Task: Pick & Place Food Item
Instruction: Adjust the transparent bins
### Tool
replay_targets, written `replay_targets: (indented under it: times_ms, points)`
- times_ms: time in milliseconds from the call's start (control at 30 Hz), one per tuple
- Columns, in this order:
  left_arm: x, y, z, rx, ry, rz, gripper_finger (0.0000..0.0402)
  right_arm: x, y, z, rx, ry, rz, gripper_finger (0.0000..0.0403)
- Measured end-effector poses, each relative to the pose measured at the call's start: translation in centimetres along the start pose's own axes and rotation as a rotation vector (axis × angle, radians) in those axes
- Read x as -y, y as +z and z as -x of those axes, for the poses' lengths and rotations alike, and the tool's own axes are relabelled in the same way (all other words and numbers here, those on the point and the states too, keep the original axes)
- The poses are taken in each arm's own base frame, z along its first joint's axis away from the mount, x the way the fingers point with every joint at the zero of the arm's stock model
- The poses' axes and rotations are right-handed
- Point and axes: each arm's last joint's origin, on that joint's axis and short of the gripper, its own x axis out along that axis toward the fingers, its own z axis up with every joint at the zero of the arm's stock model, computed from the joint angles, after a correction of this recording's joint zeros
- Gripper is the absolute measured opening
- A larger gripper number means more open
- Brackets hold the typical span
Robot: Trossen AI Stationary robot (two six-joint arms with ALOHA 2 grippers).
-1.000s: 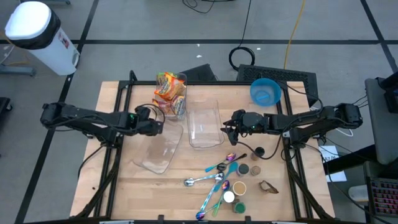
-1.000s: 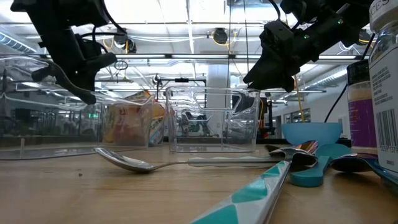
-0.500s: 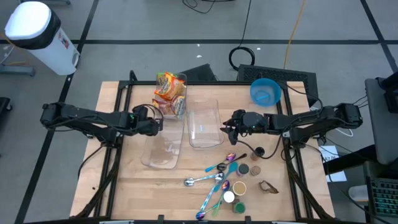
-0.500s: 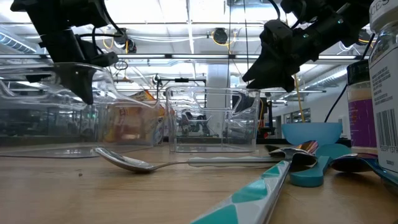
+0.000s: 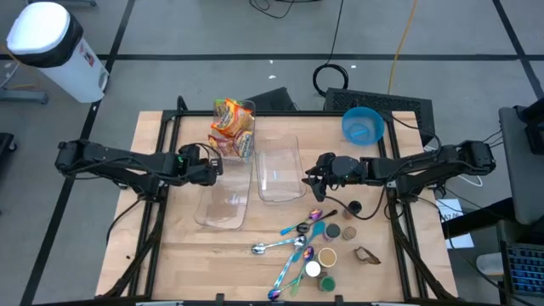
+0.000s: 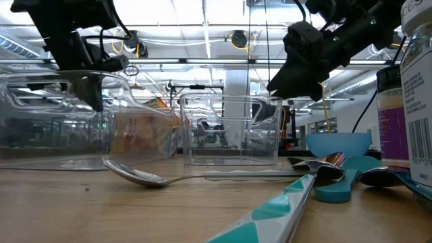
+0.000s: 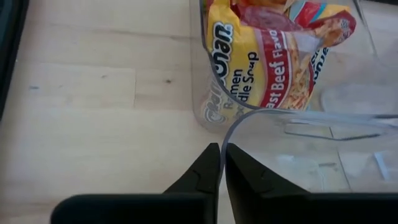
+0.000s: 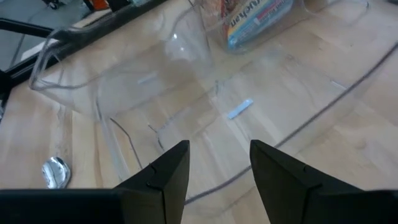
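Note:
Ramen noodle packets [image 5: 231, 124] [image 7: 273, 56] stand in a clear tub [image 5: 245, 143] at the table's far middle. A clear empty container [image 5: 225, 197] [image 6: 61, 115] lies just near of that tub, with my left gripper [image 5: 218, 168] [image 7: 222, 152] shut on its rim. A second clear container [image 5: 279, 170] [image 6: 229, 128] stands in the middle of the table. My right gripper [image 5: 309, 175] [image 8: 217, 165] is open at this container's right rim, and no touch shows. My left gripper pinches the clear container's rim at its rounded far-left corner [image 7: 231, 134], the thin wall running between the two shut fingers. The fingers slant down from the table's left. In the low view the container's bottom seems to be on the table.
Several spoons [image 5: 293, 242] and small jars and lids [image 5: 327, 255] lie near the front right. A blue bowl [image 5: 363, 126] sits at the far right. A tall labelled jar [image 6: 415, 94] stands close to the low camera. A white bin [image 5: 51, 47] is off the table.
My left gripper has rolled about its own line while staying in place. The clear container in it has turned about: its near end swung toward the table's right, and it now lies straight from far to near. In the low view its rim has come up.

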Motion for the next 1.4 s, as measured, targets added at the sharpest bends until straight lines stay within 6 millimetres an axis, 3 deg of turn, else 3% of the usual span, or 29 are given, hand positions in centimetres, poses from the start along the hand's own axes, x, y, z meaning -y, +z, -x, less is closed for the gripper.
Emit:
replay_targets:
  times_ms: [233, 667, 1000, 1400]
  points:
    - [0.0, 0.0, 0.0, 0.013, 0.001, -0.016, 0.0010, 0.0, 0.0, 0.0, 0.001, 0.000, 0.000, 0.0160]
    - [0.2, 0.1, 0.0, 0.007, -0.015, 0.010, 0.0068, 0.4, -0.8, 0.0, -0.084, -0.044, 0.018, 0.0160]
    - [1.8, 0.9, 0.9, 0.068, -0.206, -0.085, 0.0069, 0.8, -1.5, 0.2, -0.157, -0.083, 0.035, 0.0160]
    - [1.8, 3.0, 3.4, 0.177, -0.402, -0.082, 0.0070, 0.4, -2.3, -0.5, -0.198, -0.082, 0.032, 0.0160]
